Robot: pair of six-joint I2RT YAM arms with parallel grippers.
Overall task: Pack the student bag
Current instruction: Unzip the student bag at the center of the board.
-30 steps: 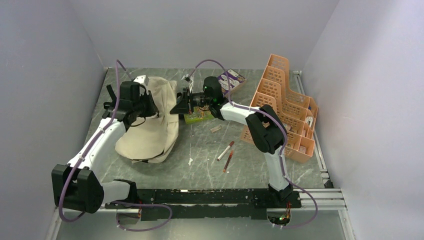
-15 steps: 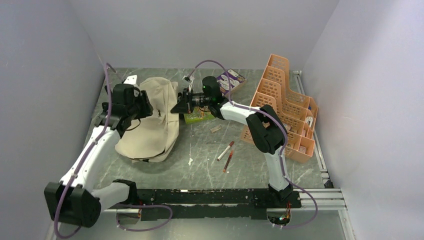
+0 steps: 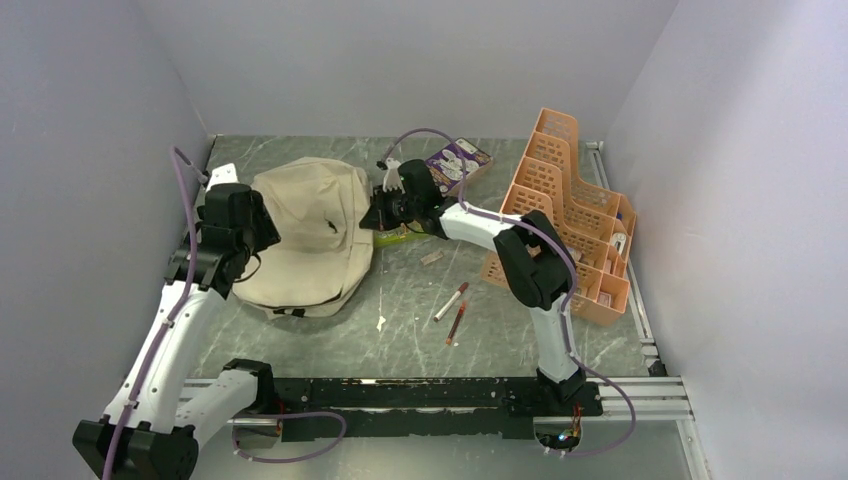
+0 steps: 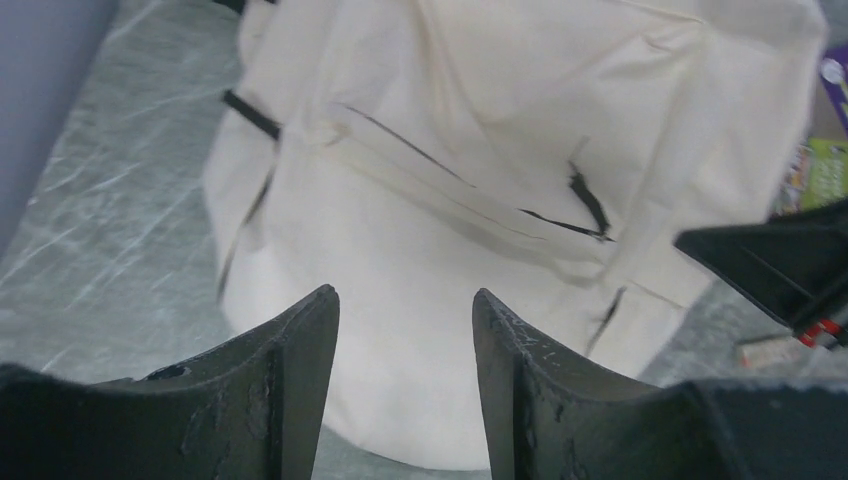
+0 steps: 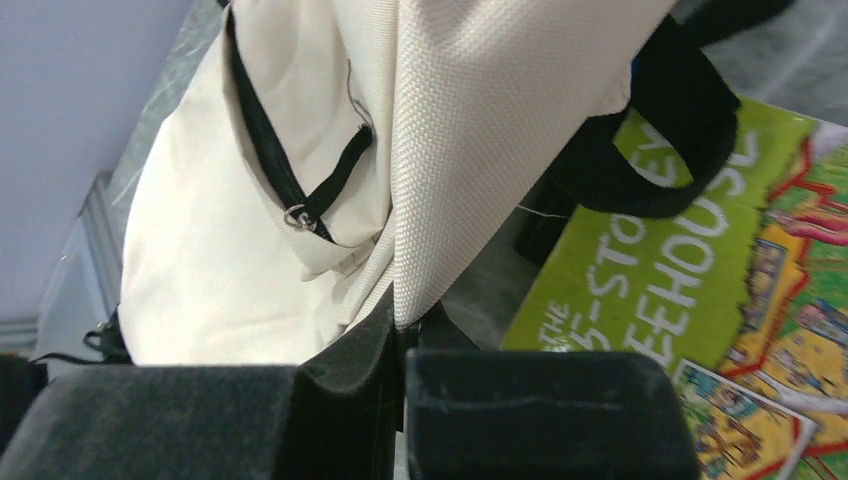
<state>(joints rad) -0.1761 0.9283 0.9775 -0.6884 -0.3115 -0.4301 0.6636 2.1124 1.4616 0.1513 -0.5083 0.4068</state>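
The beige student bag (image 3: 305,235) lies flat on the table at the back left, its black zipper lines facing up. It fills the left wrist view (image 4: 500,150) and shows in the right wrist view (image 5: 230,240). My right gripper (image 3: 382,213) is shut on the bag's right edge fabric (image 5: 470,150), beside a black strap (image 5: 660,130). My left gripper (image 4: 405,330) is open and empty, held above the table just left of the bag (image 3: 232,215). A green book (image 3: 400,236) lies partly under the bag's right edge and shows close up in the right wrist view (image 5: 720,300).
A purple book (image 3: 458,160) lies at the back. An orange perforated organizer (image 3: 565,215) stands at the right. Two pens (image 3: 455,310) and a small eraser (image 3: 431,258) lie mid-table. Grey walls close in left, back and right.
My left gripper has let go of the bag and moved back to the left. The bag's right side has been drawn slightly right and lowered. My right gripper moved slightly right and down.
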